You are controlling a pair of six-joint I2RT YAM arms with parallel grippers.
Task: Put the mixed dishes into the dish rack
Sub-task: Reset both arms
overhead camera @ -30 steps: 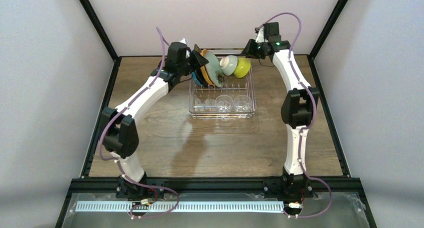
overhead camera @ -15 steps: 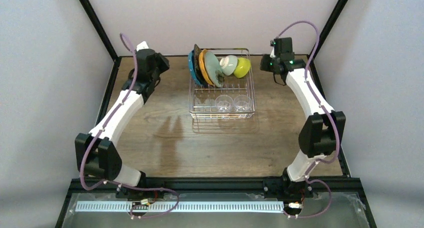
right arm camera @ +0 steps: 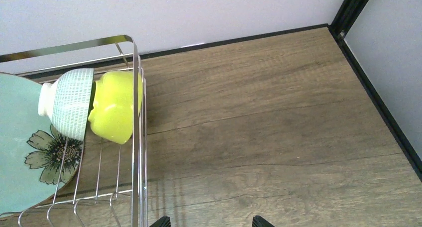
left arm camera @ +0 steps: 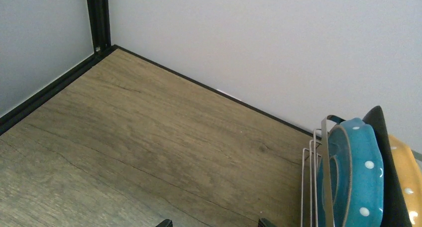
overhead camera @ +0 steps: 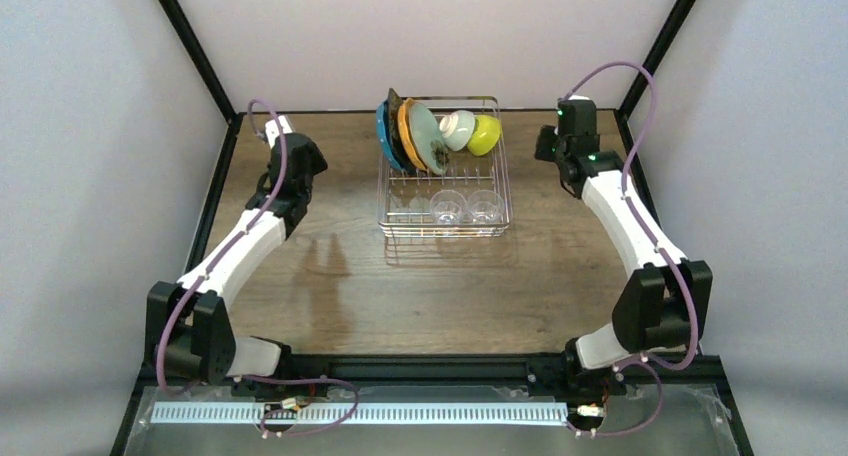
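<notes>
The dish rack [overhead camera: 497,191] stands at the back middle of the table. At its back the blue dotted plate [overhead camera: 382,136], black plate [overhead camera: 393,104], orange plate [overhead camera: 408,134] and pale green plate [overhead camera: 428,139] stand on edge. The mint bowl [overhead camera: 458,129] and yellow-green bowl [overhead camera: 486,134] lie beside them. Clear glass cups [overhead camera: 448,208] sit at its front. My left gripper [overhead camera: 298,162] is open and empty, left of the rack. My right gripper [overhead camera: 558,148] is open and empty, right of it. The left wrist view shows the blue plate [left arm camera: 351,177]; the right wrist view shows both bowls [right arm camera: 117,105].
A black frame rail [overhead camera: 215,201] edges the wooden table on the left, another rail [overhead camera: 655,226] edges it on the right, and grey walls stand behind. The rack's side wire [right arm camera: 137,137] is close on the left of my right fingers.
Both arms have pulled away from the rack. The left gripper moved left and nearer, off the plates. The right gripper moved right and slightly nearer. The dishes stayed in place.
</notes>
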